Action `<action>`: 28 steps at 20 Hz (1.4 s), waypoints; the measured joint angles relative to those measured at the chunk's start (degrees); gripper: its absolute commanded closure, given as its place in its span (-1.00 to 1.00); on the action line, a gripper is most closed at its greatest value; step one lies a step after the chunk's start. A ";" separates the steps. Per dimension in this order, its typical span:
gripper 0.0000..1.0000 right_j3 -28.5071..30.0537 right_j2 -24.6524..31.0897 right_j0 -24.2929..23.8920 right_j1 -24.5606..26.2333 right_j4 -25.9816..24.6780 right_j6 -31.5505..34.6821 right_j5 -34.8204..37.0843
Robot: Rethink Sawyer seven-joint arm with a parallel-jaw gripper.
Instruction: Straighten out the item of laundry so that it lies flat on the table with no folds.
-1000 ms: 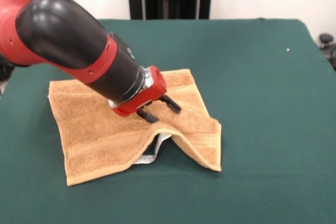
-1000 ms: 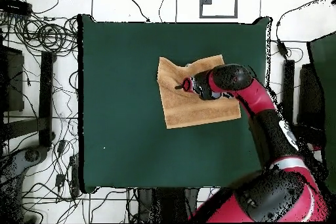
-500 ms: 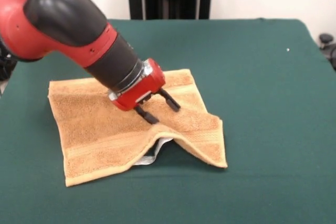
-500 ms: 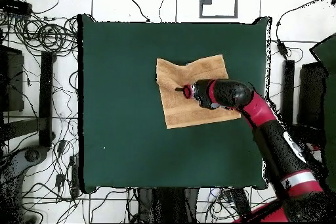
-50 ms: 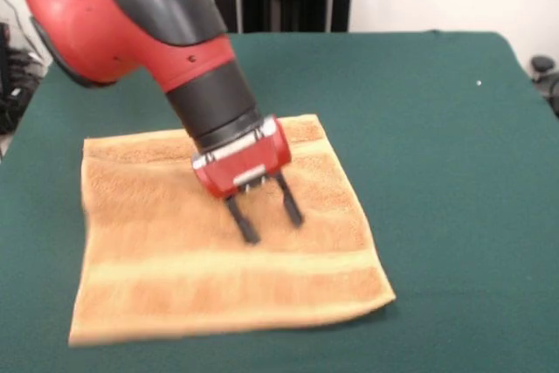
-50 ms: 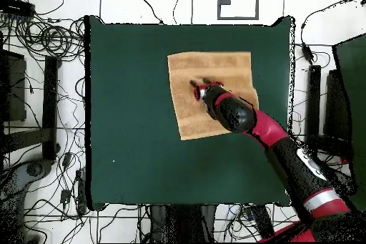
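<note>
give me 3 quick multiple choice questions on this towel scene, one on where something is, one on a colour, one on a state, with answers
1. Where is the gripper?
A. Over the middle of the towel
B. Over bare table beside the towel
C. Off the table's edge

2. What colour is the table cover?
A. White
B. Dark green
C. Blue

3. How does the towel lie?
A. Rolled into a tube
B. Bunched in a heap
C. Spread out, close to flat

Answers:
1. A: in both views the two dark fingers point down at the towel's middle, with cloth showing on every side of them.
2. B: the cloth around the towel is dark green in both views.
3. C: the overhead view shows a nearly square outline, and the front view shows the ribbed band running straight across with no raised fold in sight.
</note>
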 measured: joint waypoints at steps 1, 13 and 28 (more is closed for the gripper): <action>-1.00 -0.66 -0.46 0.73 0.81 -1.26 0.00 -6.17; -1.00 -7.66 -7.26 3.52 8.72 -5.64 0.00 -41.59; -1.00 -10.52 -3.31 0.36 10.25 -11.29 0.01 -33.49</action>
